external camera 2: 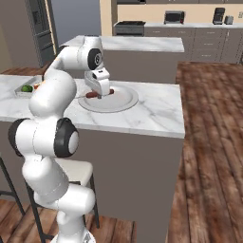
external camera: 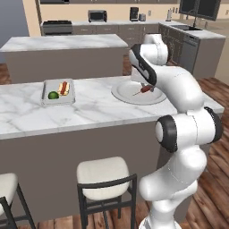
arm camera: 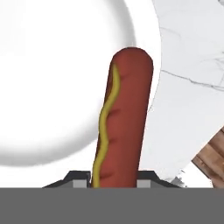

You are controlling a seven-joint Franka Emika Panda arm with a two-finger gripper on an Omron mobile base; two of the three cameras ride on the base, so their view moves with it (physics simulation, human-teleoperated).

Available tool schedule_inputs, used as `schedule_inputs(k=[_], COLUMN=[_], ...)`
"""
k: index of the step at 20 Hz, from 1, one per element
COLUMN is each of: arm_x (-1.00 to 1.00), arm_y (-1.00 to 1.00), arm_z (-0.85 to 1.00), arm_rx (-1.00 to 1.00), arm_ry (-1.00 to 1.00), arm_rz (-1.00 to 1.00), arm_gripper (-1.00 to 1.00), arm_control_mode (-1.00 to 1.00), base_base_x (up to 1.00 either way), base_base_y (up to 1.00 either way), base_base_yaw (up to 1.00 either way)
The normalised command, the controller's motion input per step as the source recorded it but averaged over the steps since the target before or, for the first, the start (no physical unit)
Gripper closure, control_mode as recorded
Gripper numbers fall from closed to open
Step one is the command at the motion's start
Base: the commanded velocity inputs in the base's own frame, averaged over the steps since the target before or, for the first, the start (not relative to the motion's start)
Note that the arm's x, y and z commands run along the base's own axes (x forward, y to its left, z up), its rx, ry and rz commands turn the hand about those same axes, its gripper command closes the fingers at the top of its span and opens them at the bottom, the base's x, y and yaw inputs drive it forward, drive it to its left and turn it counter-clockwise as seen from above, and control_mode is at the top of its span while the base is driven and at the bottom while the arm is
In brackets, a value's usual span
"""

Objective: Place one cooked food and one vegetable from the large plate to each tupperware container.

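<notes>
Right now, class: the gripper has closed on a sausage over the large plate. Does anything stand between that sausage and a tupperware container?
Nothing visible does. The gripper is shut on the sausage above the large plate. Bare marble counter lies between the plate and the tupperware container, which already holds a hot dog and a green vegetable.

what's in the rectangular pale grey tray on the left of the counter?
The rectangular pale grey tray holds a round green vegetable beside a bun with a sausage. The tray floor under them is covered, and the near rim hides its front edge.

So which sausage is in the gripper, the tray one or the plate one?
The bare mustard-striped sausage over the large plate; the other lies in a bun.
</notes>
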Motion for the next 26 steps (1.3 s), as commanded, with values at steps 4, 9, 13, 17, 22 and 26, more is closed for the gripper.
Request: schedule_inputs(k=[4, 9, 13, 17, 22, 26], arm_x=[-1.0, -1.0, -1.0, -0.8, -0.17, 0.0], arm_y=[0.0, 0.06, 0.23, 0.18, 0.0, 0.0], arm_z=[0.34, 0.38, 0.11, -0.22, -0.15, 0.0], arm_rx=[0.0, 0.0, -0.01, -0.05, 0.0, 0.0], arm_ry=[-0.02, 0.0, 0.01, -0.01, 0.0, 0.0], arm_rz=[0.27, 0.36, 0.44, 0.26, 0.04, 0.0], arm_gripper=[1.0, 1.0, 1.0, 1.0, 1.0, 1.0], arm_control_mode=[-1.0, -1.0, -1.0, -1.0, -1.0, -1.0], base_base_x=[0.0, 0.0, 0.0, 0.0, 0.0, 0.0], base_base_y=[0.0, 0.0, 0.0, 0.0, 0.0, 0.0], base_base_yaw=[0.0, 0.0, 0.0, 0.0, 0.0, 0.0])
